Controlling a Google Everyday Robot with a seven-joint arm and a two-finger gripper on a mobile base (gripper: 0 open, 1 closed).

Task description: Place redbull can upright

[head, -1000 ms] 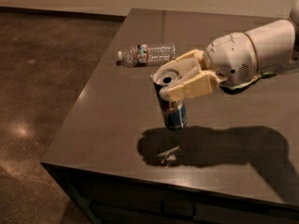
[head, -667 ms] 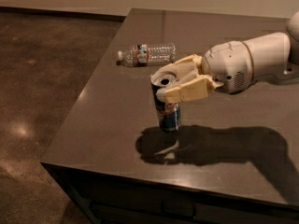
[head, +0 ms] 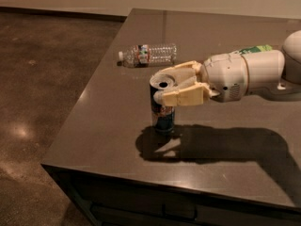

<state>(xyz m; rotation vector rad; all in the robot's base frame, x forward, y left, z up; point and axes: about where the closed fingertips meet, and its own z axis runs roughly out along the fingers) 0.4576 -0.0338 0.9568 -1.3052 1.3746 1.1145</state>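
The redbull can (head: 162, 112) stands upright on the dark table (head: 113, 126), its base touching the tabletop, silver top with the opening facing up. My gripper (head: 175, 84) reaches in from the right with its cream fingers (head: 183, 97) on either side of the can's upper part, closed around it. The white arm extends off to the right edge.
A clear plastic water bottle (head: 148, 54) lies on its side behind the can. A green-labelled item (head: 256, 49) shows partly behind my arm. The table's front edge and left edge are close to the can; brown floor lies to the left.
The gripper has lowered the can from slightly above the table down onto the surface, moving a little leftward. The grip on the can stays the same.
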